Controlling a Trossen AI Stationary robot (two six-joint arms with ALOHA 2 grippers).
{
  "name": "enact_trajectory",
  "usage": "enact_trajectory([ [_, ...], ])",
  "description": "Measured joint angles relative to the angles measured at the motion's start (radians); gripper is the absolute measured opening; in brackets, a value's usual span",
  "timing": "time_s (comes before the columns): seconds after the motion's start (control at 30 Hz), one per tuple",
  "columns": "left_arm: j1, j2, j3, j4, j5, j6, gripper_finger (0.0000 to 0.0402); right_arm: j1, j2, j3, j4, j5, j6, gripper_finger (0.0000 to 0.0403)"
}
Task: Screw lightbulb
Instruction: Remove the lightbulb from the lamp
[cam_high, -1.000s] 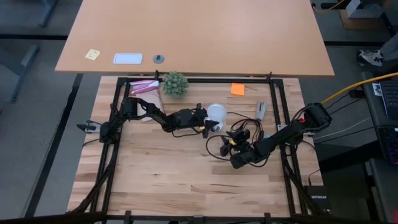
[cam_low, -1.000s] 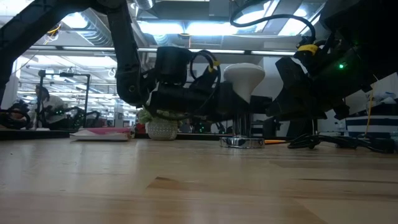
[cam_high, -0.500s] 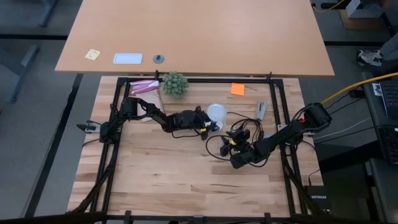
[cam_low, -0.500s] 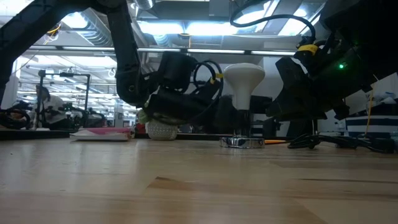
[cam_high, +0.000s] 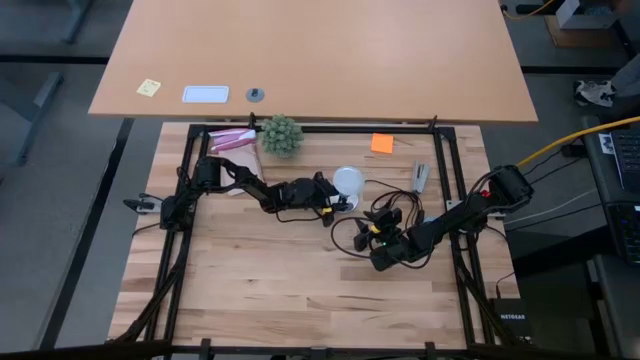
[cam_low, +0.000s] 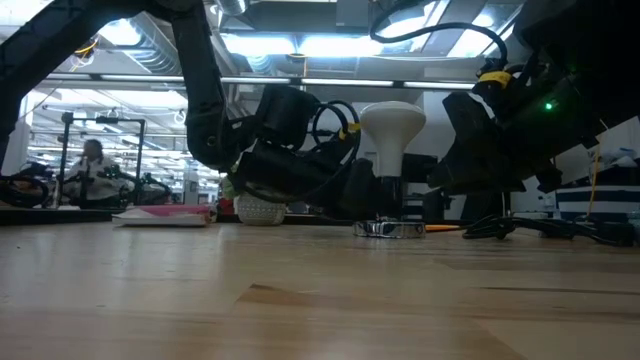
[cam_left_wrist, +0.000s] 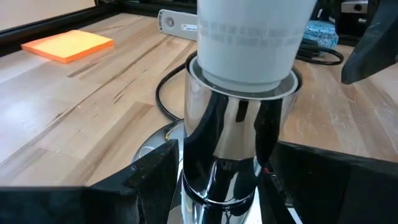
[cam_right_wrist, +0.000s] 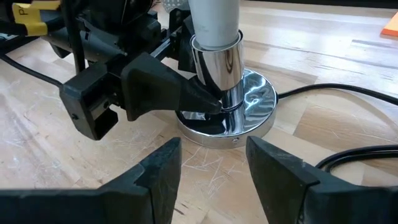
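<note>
The white lightbulb (cam_low: 392, 125) stands upright with its narrow end in the silvery socket (cam_right_wrist: 249, 106), whose round base rests on the table. My left gripper (cam_high: 335, 203) reaches in from the table's left. It is open, low and nearly level, with one finger on each side of the socket's chrome stem (cam_left_wrist: 230, 137), below the bulb (cam_left_wrist: 249, 37). My right gripper (cam_right_wrist: 211, 168) stands open just near and right of the socket, pointing at its base with nothing between its fingers. My left gripper has one finger (cam_right_wrist: 186, 93) coming level from the table's left up to the socket's chrome stem (cam_right_wrist: 219, 87), and the other behind it. I cannot tell whether either finger touches the stem.
A black cord (cam_right_wrist: 348, 93) runs from the socket toward the right arm. A green plant (cam_high: 281, 134) and a pink packet (cam_high: 232, 138) stand at the far left. An orange sticky pad (cam_high: 382, 143) and a grey device (cam_high: 421, 176) lie at the far right. Black frame rails (cam_high: 443, 170) border the table.
My left gripper has tipped its fingers downward, from around the bulb's neck to the socket's stem, and then kept still. The bulb has stayed upright in the socket and now shows whole in the low view.
</note>
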Motion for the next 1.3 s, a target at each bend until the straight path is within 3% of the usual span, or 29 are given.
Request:
enact_trajectory([
  [0.27,-0.016,0.0,0.0,0.005,0.001,0.005,0.0241,0.0,-0.041,0.0,-0.006,0.0,-0.012,0.0188],
  [0.6,-0.022,-0.018,-0.001,-0.012,0.005,-0.004,0.0241,0.0,-0.197,0.0,-0.009,0.0,-0.287,0.0188],
  [0.97,-0.056,-0.068,-0.001,-0.059,0.005,0.076,0.0241,0.0,-0.309,0.0,-0.013,0.038,-0.422,0.0188],
  [1.3,-0.06,-0.067,0.0,-0.081,0.004,0.051,0.0241,0.0,-0.361,0.0,-0.012,0.045,-0.504,0.0188],
])
